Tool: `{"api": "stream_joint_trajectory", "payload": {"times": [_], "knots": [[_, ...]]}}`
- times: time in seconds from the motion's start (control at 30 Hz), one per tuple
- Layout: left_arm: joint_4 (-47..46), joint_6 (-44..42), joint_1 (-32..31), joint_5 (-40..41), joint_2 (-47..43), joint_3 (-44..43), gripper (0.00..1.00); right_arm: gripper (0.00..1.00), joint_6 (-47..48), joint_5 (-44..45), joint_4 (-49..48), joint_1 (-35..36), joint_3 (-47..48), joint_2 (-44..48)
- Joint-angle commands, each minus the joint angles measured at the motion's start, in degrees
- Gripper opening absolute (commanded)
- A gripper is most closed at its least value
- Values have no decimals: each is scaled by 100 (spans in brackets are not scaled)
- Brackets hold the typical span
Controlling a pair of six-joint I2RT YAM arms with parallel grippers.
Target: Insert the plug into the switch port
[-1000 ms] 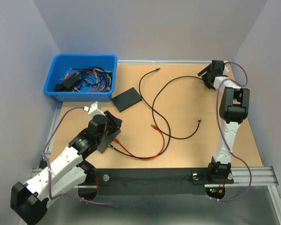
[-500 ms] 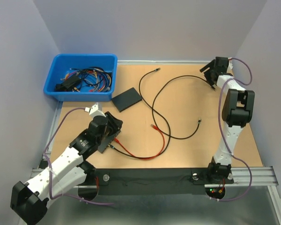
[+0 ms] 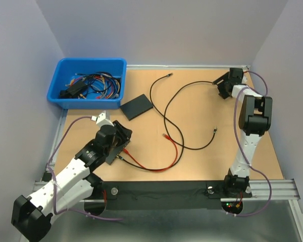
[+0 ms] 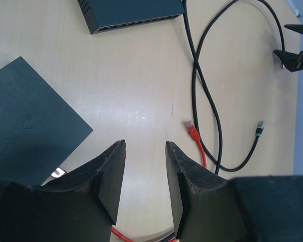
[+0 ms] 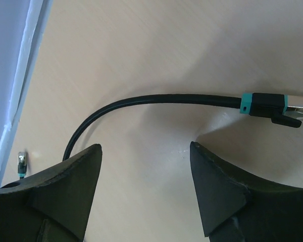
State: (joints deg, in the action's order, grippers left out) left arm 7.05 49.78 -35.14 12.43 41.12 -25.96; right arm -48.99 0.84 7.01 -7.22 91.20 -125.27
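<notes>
A black cable ends in a teal-banded plug [image 5: 270,106] lying on the table just beyond my right gripper's [image 5: 145,146] right finger. That gripper [image 3: 223,86] is open and empty at the far right back corner. My left gripper [image 4: 145,143] is open and empty, well above the table beside a black switch [image 4: 28,123], which also shows in the top view [image 3: 112,149] with a red cable at its edge. A second black switch [image 3: 136,106] lies further back, its row of ports visible in the left wrist view [image 4: 131,12].
A red cable's free plug [image 4: 192,131] and another teal-banded black plug [image 4: 260,128] lie mid-table. Black cables loop across the middle [image 3: 164,108]. A blue bin [image 3: 60,83] of cables stands at the back left. Walls close in on both sides.
My right gripper swung up and right toward the wall, then came back down and left to the cable end. The left arm has not moved.
</notes>
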Motion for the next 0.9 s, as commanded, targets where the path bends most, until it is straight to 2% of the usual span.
{"api": "stream_joint_trajectory", "payload": {"times": [0.0, 0.6, 0.7, 0.73, 0.8, 0.83, 0.87], "knots": [[-195, -82, 15, 14, 71, 82, 48, 75, 74, 118, -226, -51, 275, -164], [-230, -74, 24, 23, 256, 231, 48, 76, -479, 461, -331, -51, 926, -1236], [-222, -82, 24, 5, 230, 266, 48, 58, -637, 408, -331, -51, 1049, -1464], [-221, -91, 33, -3, 221, 275, 48, 41, -655, 382, -331, -51, 1084, -1569], [-204, -100, 24, -3, 177, 284, 48, 26, -673, 285, -340, -60, 1225, -1684], [-204, -117, 33, -3, 177, 293, 48, 14, -699, 268, -340, -51, 1260, -1711], [-195, -126, 33, -3, 168, 293, 48, 9, -699, 259, -331, -51, 1277, -1754]]}}
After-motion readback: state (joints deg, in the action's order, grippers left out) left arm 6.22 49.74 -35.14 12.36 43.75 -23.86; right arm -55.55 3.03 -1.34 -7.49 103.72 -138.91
